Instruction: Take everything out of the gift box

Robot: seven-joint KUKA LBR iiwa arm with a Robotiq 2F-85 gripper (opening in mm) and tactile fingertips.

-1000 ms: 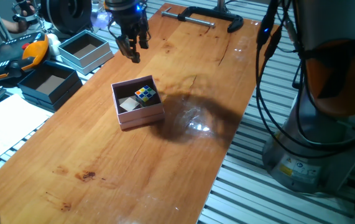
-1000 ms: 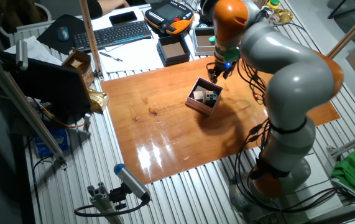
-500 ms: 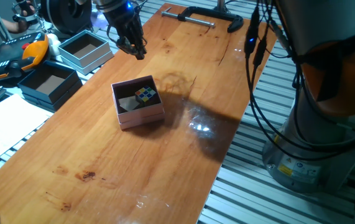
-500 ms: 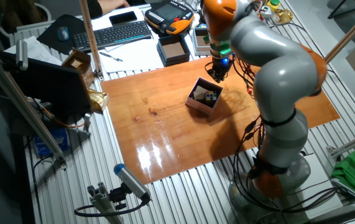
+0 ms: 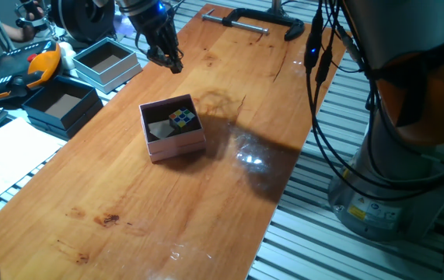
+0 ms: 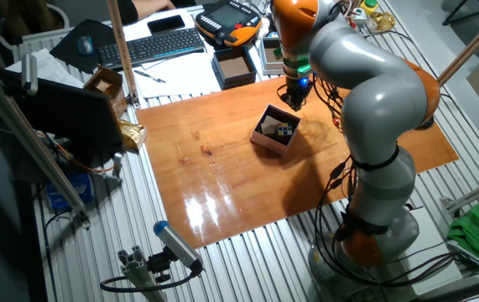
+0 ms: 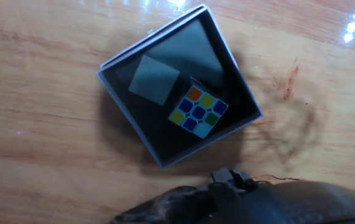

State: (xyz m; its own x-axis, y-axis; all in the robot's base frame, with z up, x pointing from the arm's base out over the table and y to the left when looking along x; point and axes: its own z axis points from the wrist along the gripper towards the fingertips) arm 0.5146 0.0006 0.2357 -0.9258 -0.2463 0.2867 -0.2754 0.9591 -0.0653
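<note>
The pale-pink gift box [image 5: 176, 147] stands open on the wooden table, its dark inside [image 7: 183, 53] facing up; it also shows as the gift box [image 6: 268, 143]. Two things lie in it side by side: a multicoloured puzzle cube [image 5: 181, 118] [image 6: 284, 129] [image 7: 198, 111] and a pale beige-grey block [image 5: 159, 130] [image 6: 267, 128] [image 7: 154, 79]. My gripper [image 5: 167, 59] [image 6: 296, 99] hangs above the table behind the box, toward the far edge, shut with nothing between its fingers. In the hand view only a dark part of the hand shows along the bottom.
A light-blue box [image 5: 106, 62] and a dark navy box [image 5: 61, 103] stand off the table's left edge, near an orange pendant [image 5: 19, 71]. A black clamp [image 5: 260, 23] lies at the far end of the table. Cables [image 5: 323, 70] hang on the right.
Over the last second the gripper stayed in place while turning about its axis. It has held still for the last half second. The box's contents have not moved.
</note>
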